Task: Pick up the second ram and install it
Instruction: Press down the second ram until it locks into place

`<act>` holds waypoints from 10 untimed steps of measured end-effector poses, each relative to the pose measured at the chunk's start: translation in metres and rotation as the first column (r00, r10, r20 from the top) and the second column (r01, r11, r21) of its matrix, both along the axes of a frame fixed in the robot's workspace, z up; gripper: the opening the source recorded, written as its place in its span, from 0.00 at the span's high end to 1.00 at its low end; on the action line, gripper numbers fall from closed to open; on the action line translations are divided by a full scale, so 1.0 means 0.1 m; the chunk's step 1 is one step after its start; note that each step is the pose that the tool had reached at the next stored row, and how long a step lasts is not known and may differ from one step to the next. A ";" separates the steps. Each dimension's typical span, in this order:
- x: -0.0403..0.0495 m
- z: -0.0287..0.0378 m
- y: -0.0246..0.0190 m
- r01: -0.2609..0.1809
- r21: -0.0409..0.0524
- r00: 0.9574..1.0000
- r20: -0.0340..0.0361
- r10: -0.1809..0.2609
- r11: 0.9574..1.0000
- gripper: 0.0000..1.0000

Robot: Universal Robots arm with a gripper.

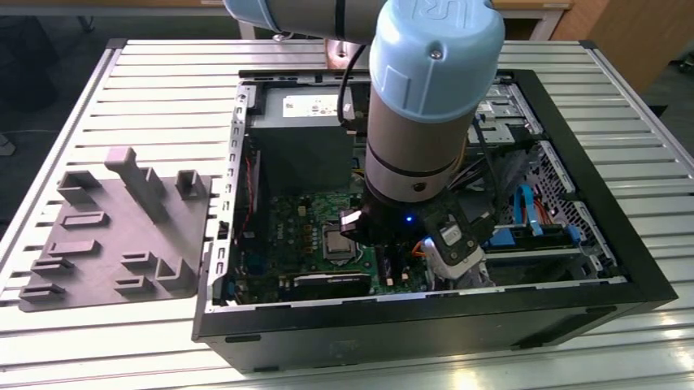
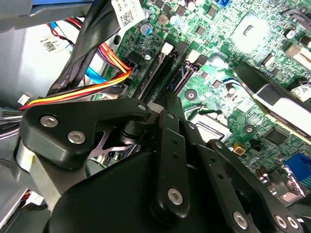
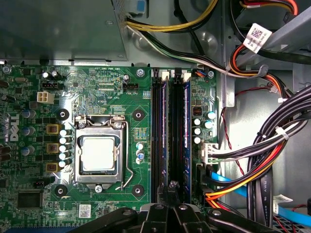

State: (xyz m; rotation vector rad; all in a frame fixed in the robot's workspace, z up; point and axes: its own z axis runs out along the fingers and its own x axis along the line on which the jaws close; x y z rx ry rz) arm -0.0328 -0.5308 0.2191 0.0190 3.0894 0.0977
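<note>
Fingers pinched narrow, tips at end of second ram standing in slot.

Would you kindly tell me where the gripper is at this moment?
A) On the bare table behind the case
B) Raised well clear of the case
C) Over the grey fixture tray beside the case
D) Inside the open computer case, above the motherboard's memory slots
D: in the exterior view the arm reaches down into the open case, and the first wrist view has the gripper right at the memory slots on the motherboard.
</note>
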 end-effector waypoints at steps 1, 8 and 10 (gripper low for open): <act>0.000 -0.001 0.000 0.000 0.000 1.000 0.000 0.000 1.000 0.89; 0.000 -0.004 0.000 0.000 0.000 1.000 0.000 0.000 1.000 0.89; 0.000 -0.004 0.000 0.000 0.000 1.000 0.000 0.000 1.000 0.89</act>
